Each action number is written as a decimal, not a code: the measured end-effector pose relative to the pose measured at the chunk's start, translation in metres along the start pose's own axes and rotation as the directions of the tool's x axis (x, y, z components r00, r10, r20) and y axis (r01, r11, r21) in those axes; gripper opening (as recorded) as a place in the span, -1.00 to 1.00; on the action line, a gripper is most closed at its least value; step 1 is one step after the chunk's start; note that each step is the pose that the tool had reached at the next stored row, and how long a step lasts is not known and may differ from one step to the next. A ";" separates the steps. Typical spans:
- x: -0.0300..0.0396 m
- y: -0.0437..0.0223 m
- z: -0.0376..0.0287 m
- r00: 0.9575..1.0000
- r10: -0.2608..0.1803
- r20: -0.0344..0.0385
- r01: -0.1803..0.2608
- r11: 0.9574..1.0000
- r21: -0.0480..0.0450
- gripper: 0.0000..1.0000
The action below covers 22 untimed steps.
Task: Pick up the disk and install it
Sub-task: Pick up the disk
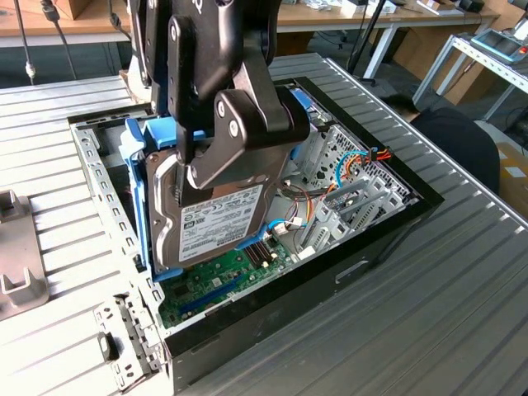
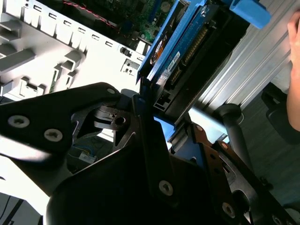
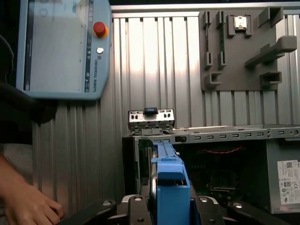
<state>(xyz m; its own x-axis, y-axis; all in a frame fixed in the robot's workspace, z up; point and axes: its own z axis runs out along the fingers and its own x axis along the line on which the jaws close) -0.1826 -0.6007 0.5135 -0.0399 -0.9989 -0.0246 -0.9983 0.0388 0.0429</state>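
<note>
One disk (image 1: 221, 227), blue-framed and upright on edge, is clamped by the end effector (image 1: 198, 175) at the top of the open computer case (image 1: 375, 247) on the desk (image 1: 429, 330). The install step is in hand; seating the disk likely calls for keeping it square to the case.

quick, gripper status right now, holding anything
Gripper: closed on the disk, holding it at the open computer case.
</note>
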 end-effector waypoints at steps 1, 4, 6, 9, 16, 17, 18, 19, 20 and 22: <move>0.0000 -0.0003 0.0000 1.000 0.000 0.000 0.000 1.000 0.000 -0.26; 0.0000 -0.0008 0.0000 1.000 0.000 0.000 0.000 1.000 0.000 -0.26; 0.0001 -0.0012 -0.0001 1.000 0.000 0.000 0.000 1.000 0.000 -0.26; 0.0001 -0.0018 0.0000 1.000 0.000 0.000 0.000 1.000 0.000 -0.26; 0.0002 -0.0036 -0.0001 1.000 0.000 0.000 0.000 1.000 0.000 -0.26; 0.0002 -0.0038 -0.0001 1.000 0.000 0.000 0.000 1.000 0.000 -0.26; 0.0002 -0.0040 -0.0001 1.000 0.000 0.000 0.000 1.000 0.000 -0.26; 0.0002 -0.0042 -0.0001 1.000 0.000 0.000 0.000 1.000 0.000 -0.26; 0.0002 -0.0045 -0.0001 1.000 0.000 0.000 0.000 1.000 0.000 -0.26; 0.0002 -0.0050 -0.0001 1.000 0.000 0.000 0.000 1.000 0.000 -0.26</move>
<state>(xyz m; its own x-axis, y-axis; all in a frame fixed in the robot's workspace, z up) -0.1777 -0.6011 0.5133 -0.0399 -0.9989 -0.0246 -0.9983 0.0388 0.0429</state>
